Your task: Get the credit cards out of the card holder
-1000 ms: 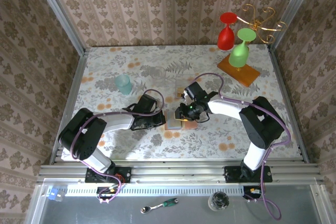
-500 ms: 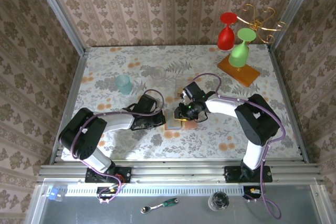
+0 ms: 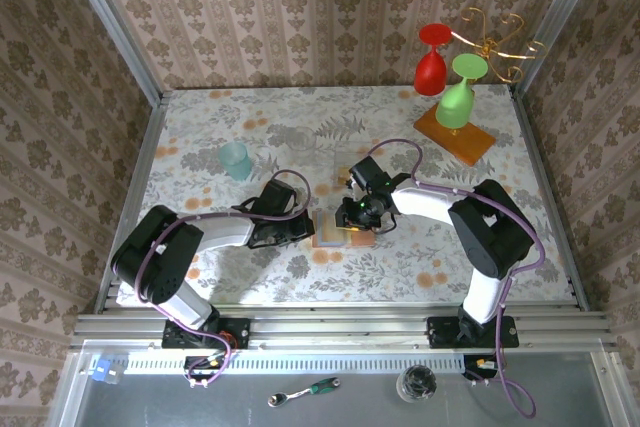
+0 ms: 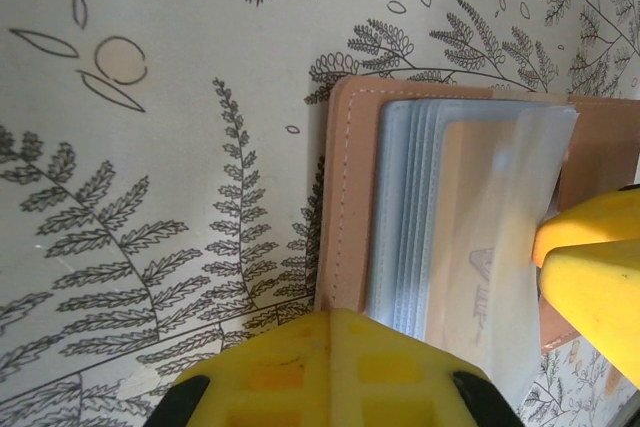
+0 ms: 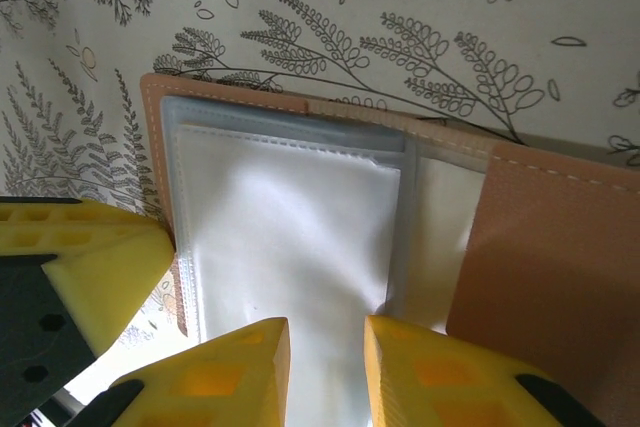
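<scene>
Beneath right tool [image 5: 326, 357], card holder [image 5: 545, 247] partly hidden

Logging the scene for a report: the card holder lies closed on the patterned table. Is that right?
Not closed. The card holder lies open on the patterned table; the right wrist view shows its clear sleeves exposed and a tan flap folded aside.

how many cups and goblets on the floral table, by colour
red goblet: 1
green goblet: 1
pale teal cup: 1
total: 3
</scene>
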You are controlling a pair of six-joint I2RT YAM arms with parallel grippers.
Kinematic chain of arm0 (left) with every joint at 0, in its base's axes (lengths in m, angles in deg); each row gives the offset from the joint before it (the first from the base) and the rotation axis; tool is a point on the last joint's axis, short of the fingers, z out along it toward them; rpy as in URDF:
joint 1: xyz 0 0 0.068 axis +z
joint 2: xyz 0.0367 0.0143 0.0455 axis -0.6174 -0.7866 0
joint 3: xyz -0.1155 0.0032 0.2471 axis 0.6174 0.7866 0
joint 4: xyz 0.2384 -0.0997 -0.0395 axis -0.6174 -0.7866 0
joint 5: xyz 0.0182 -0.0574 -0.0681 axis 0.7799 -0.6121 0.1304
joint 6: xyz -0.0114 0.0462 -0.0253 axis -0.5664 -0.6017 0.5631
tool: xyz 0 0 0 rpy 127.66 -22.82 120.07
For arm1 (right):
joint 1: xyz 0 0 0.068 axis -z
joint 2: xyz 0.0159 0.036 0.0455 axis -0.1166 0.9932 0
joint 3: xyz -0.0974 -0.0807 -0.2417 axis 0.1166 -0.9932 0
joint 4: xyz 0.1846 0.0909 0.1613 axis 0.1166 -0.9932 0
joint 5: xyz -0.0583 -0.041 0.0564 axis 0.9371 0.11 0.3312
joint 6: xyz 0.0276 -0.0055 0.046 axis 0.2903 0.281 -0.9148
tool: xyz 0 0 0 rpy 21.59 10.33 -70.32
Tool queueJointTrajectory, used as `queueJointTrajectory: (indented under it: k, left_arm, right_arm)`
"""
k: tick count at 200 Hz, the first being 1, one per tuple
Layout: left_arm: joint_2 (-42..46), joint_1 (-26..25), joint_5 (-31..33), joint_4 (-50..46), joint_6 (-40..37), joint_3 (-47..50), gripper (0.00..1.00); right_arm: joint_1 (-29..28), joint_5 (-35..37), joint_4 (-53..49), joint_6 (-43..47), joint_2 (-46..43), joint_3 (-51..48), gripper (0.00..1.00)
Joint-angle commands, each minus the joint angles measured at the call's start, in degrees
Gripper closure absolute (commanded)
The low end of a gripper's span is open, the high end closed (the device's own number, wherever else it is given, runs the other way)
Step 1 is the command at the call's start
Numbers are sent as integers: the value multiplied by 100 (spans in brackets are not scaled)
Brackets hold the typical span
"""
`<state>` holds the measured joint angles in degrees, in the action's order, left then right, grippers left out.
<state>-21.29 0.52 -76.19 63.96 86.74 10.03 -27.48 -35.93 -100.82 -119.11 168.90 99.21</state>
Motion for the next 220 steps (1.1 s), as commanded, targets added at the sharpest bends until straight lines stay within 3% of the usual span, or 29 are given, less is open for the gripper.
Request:
queueJointTrajectory:
  k: [1,53,92,133,220]
  left_arm:
    - [4,56,50,-184,-124,119,100]
    - [421,78,-12,-6,-2,109,100]
    - [630,82,-215,200,126,57,90]
    - [418,36,-508,760,380,39,79]
    - [-165,-104,-748,1487,710,-5,76]
  right_arm:
    - [-28,183,-221,87,-156,76,72]
    - [-30,30,-79,21,-63,56,72]
    - [-33,29,-91,47,-74,52,72]
    - [-32,25,-65,51,-83,15,72]
    - [-34,-8,-47,49,-84,-14,72]
